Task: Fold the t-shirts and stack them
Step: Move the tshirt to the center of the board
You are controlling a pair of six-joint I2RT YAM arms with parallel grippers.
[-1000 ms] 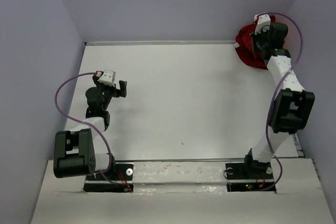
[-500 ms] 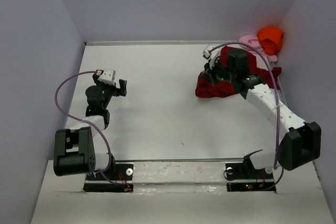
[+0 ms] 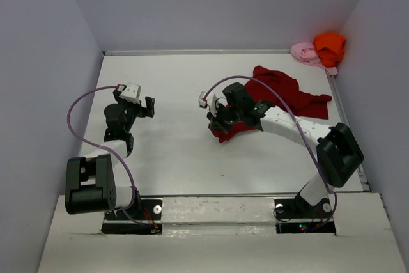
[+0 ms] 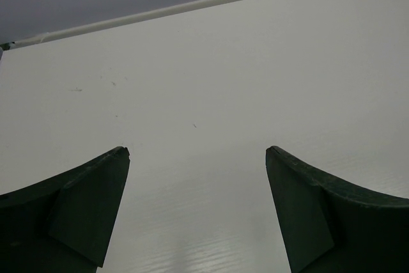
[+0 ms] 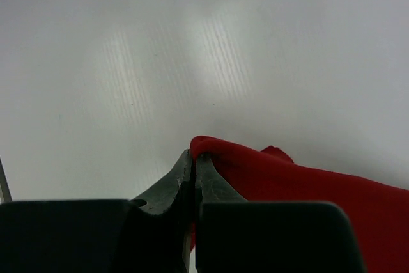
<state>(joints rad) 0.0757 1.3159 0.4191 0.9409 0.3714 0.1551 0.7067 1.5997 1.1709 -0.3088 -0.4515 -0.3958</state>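
The dark red t-shirt [image 3: 281, 91] lies stretched across the white table from the back right toward the middle. My right gripper [image 3: 218, 126] is shut on its leading edge; in the right wrist view the red t-shirt [image 5: 300, 190] is pinched between the closed fingers of the right gripper [image 5: 194, 156] and trails off to the right. A bright orange t-shirt [image 3: 329, 45] sits bunched on a pale pink t-shirt [image 3: 305, 52] in the back right corner. Over bare table at the left my left gripper [image 3: 148, 108] stands open, and the left gripper [image 4: 197, 151] holds nothing.
Lilac walls close the table [image 3: 179, 87] on the left, back and right. A white strip [image 4: 192, 6] runs along the foot of the back wall. The right arm [image 3: 300, 131] reaches low across the right half of the table.
My right gripper has dragged the dark red t-shirt from the back right corner leftward and nearer, uncovering the orange and pink t-shirts. The left arm has stayed still.
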